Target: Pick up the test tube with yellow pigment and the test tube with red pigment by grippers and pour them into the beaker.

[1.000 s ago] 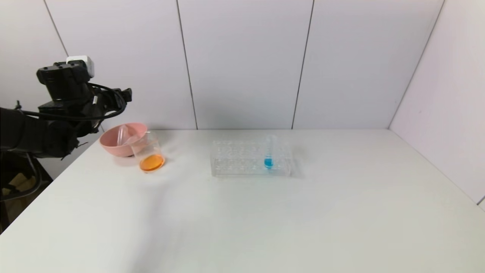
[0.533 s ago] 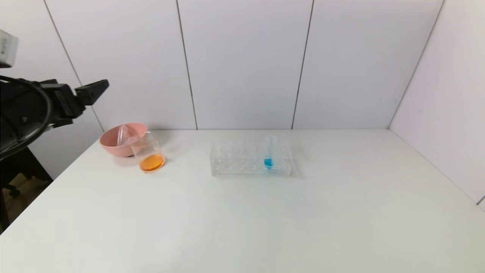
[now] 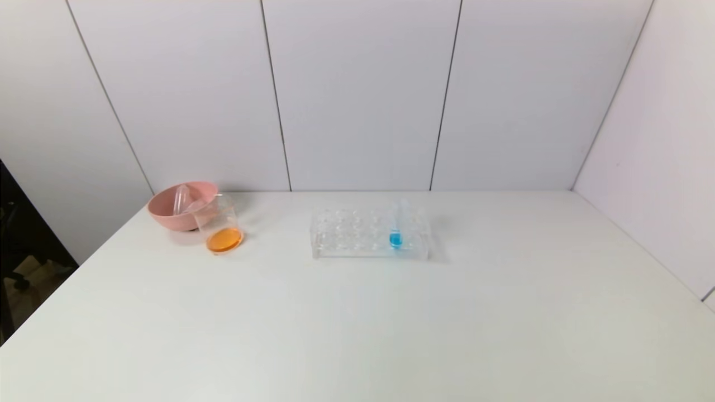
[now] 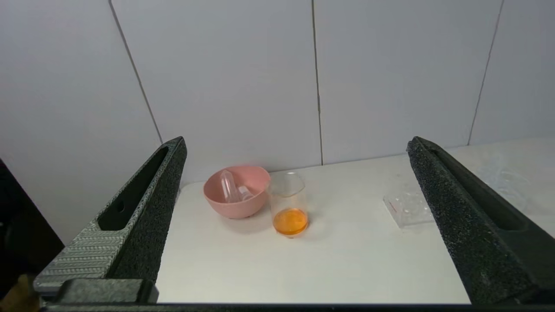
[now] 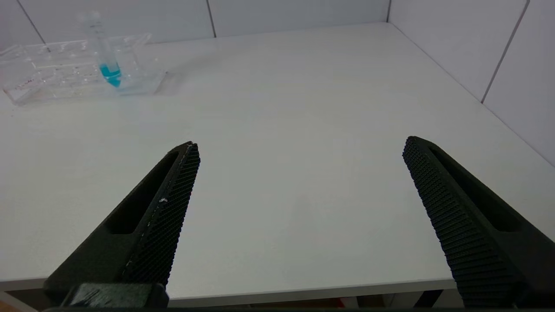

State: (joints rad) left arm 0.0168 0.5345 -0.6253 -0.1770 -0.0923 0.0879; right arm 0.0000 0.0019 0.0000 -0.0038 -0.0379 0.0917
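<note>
Your beaker (image 3: 219,225) stood upright on the table's far left, clear and straight-sided, with a shallow layer of orange liquid at its bottom, touching or just in front of the pink bowl (image 3: 174,215). You had two clear tubes (image 4: 228,186) lying tilted inside that bowl, looking empty; which one had held yellow and which red couldn't be told.

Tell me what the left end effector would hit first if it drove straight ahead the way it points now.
Either the beaker or the white back wall, I can't tell which: the beaker holding orange liquid sits nearly centred ahead of the open left end effector, beside the pink bowl. The end effector is held higher, but by how much is unclear, so it might pass above.
</note>
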